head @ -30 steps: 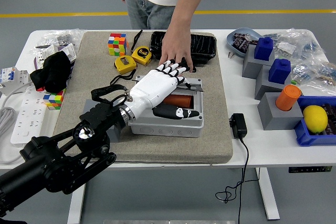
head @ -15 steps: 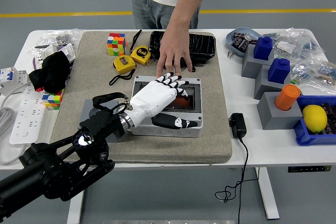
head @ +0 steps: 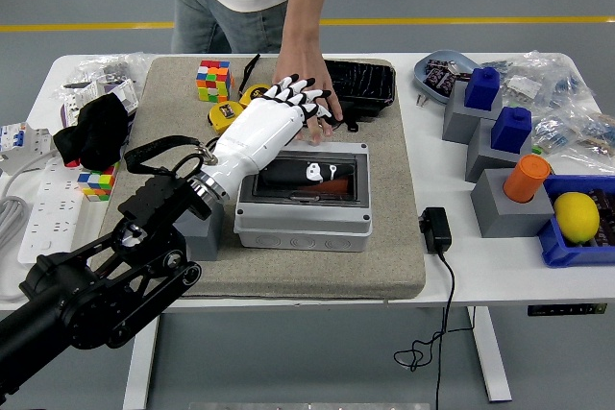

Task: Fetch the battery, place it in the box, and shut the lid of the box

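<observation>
Battery (head: 332,185): it lay inside the box, low down, showing as a bit of orange under the see-through lid (only a small part could be seen).
Box (head: 303,223): the grey box sat in the middle of the tan mat (head: 384,256), and the battery was already in it, so that step looked done.
Lid (head: 312,172): it lay nearly flat over the box; I could not tell if it was snapped fully shut.
Left hand (head: 274,127): the white robot hand reached over the back left part of the lid, most likely to push it down or let go of it.
Fingers (head: 306,95): they were spread wide and held nothing; their tips were past the back edge of the box, so the battery lay below and in front of them, not touching.
Person's hand (head: 312,108): it rested on the mat right behind the box, just beside the robot's fingertips, maybe to keep the box from sliding.
Right hand: not in the picture.
Surface (head: 452,276): the white surface held the mat, with the tape measures (head: 231,114) and a black tray (head: 363,84) close behind the box.
</observation>
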`<act>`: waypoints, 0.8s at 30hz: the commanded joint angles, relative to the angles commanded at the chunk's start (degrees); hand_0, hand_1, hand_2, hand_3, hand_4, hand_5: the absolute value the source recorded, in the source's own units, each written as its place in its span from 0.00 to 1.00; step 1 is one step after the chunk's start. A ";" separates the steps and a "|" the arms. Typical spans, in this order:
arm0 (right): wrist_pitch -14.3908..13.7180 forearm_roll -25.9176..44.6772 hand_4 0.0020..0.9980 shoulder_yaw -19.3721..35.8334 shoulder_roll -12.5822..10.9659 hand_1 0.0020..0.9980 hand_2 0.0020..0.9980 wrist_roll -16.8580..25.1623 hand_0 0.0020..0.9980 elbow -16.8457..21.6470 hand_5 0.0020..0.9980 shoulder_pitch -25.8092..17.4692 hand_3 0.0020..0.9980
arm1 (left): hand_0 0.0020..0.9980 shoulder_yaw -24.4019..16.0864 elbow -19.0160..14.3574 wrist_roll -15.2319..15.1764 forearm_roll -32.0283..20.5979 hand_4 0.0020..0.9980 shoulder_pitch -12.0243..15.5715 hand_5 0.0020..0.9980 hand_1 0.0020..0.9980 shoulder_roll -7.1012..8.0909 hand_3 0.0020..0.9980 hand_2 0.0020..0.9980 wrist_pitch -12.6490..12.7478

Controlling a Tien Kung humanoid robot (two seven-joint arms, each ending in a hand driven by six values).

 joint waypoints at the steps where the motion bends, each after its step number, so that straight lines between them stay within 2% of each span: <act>1: -0.01 -0.01 0.98 0.04 0.01 0.77 0.74 0.00 0.81 -0.01 0.66 -0.01 0.74 | 1.00 -1.52 -0.40 -0.39 -1.53 1.00 0.42 1.00 1.00 -0.13 0.82 0.94 -0.02; 4: -0.04 -0.08 0.98 0.17 0.04 0.77 0.74 0.01 0.81 -0.05 0.66 -0.02 0.74 | 1.00 -7.22 -2.73 -2.02 -7.42 1.00 2.43 1.00 1.00 -0.85 0.82 0.94 -0.83; 5: -0.03 -0.09 0.98 0.22 0.05 0.77 0.74 0.01 0.81 -0.04 0.66 -0.03 0.74 | 0.95 -8.76 -3.39 -2.33 -8.98 1.00 2.98 1.00 1.00 -1.04 0.93 0.98 -1.17; 10: -0.02 -0.22 0.98 0.64 0.15 0.77 0.74 0.02 0.81 0.00 0.66 -0.05 0.74 | 0.95 -18.41 -8.52 -3.03 -19.45 1.00 7.31 1.00 1.00 -2.49 0.93 0.98 -4.12; 17: -0.06 -0.40 0.98 1.15 0.37 0.77 0.74 -0.08 0.81 -0.01 0.66 -0.23 0.74 | 0.92 -31.52 -14.60 -2.30 -36.01 1.00 13.38 1.00 0.99 -3.26 0.90 0.95 -7.01; 24: -0.11 -0.72 0.98 1.69 0.50 0.77 0.74 -0.20 0.81 0.02 0.66 -0.26 0.74 | 0.92 -44.05 -15.79 -0.27 -53.14 1.00 18.56 1.00 0.99 -3.59 0.90 0.95 -12.93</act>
